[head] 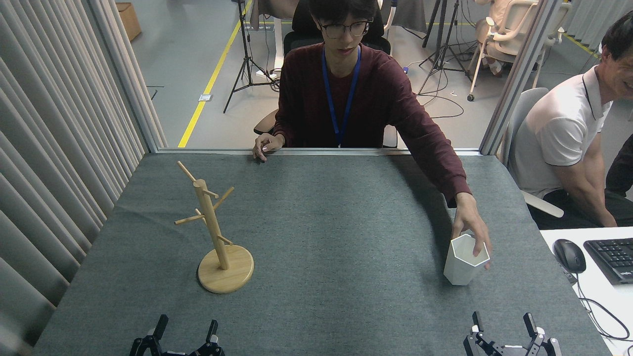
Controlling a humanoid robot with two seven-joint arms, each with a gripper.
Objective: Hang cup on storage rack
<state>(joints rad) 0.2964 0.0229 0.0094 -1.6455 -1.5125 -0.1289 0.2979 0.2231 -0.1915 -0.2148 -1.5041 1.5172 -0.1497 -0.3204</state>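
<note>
Both grippers wait open and empty at the near edge while a person's hand holds the cup.

The left gripper and the right gripper stand at the bottom of the view with their fingers spread wide, holding nothing and touching nothing. The white hexagonal cup stands upright on the grey tabletop, on the right side, not far ahead of the right gripper. The hand of a person in a dark red sweater grips its far rim from above. The storage rack stands on the left side, well apart from the cup, with all its pegs bare. Beside the tabletop, at right, a mouse and a keyboard lie on a white desk.
</note>
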